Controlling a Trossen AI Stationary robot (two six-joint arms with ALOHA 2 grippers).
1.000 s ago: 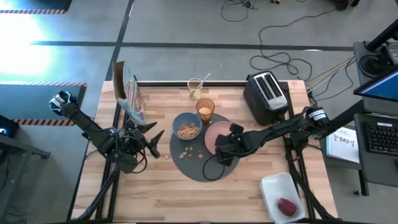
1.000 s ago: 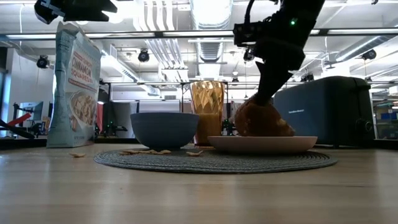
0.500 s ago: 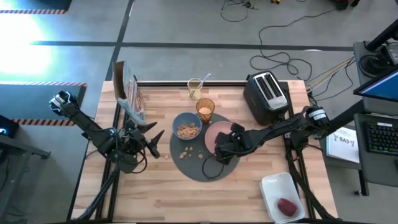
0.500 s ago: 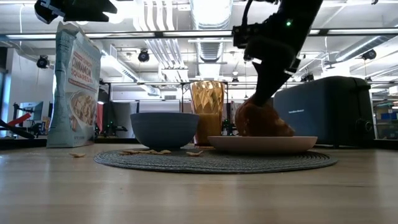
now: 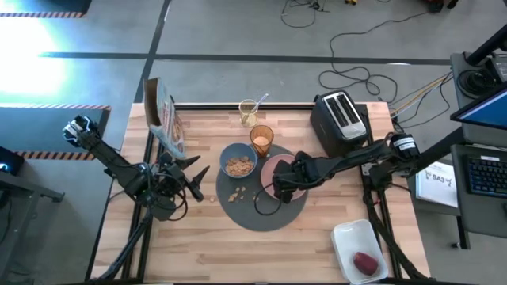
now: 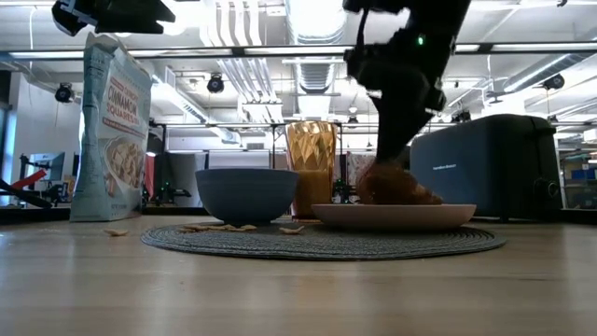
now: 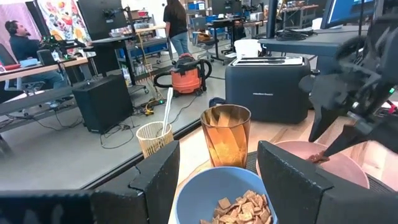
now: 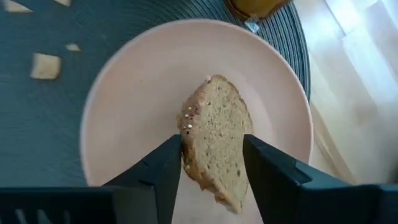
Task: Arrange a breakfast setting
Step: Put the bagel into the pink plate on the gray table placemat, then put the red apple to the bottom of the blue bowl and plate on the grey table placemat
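Observation:
The round dark-grey mat (image 5: pixel 252 210) lies mid-table. On it stand the blue bowl (image 5: pixel 238 163) with cereal and the pink plate (image 5: pixel 268 171). The amber tumbler (image 5: pixel 261 140) stands at its far edge. The toast slice (image 8: pixel 214 140) rests on the plate, also in the low view (image 6: pixel 399 185). My right gripper (image 5: pixel 280 180) is open just above it, one finger on either side of the toast's nearer end. My left gripper (image 5: pixel 194 176) is open and empty, left of the mat. The red apple (image 5: pixel 364 262) lies in the white tray (image 5: pixel 348 237). I see no metal spoon. My right gripper's fingers (image 8: pixel 171 158) come down from above on either side of the toast's end (image 8: pixel 211 168). The toast lies on the plate. I cannot tell whether the fingers touch it.
The black toaster (image 5: pixel 339 123) stands at the far right. A cereal bag (image 5: pixel 165 119) stands at the far left and a clear cup (image 5: pixel 249 112) at the far edge. Loose cereal bits (image 5: pixel 236 195) lie on the mat, and a black cable loop (image 5: pixel 266 202) hangs over it.
My right gripper has moved a little toward the table's far side over the plate. The toast now sits lower on the plate than a second ago.

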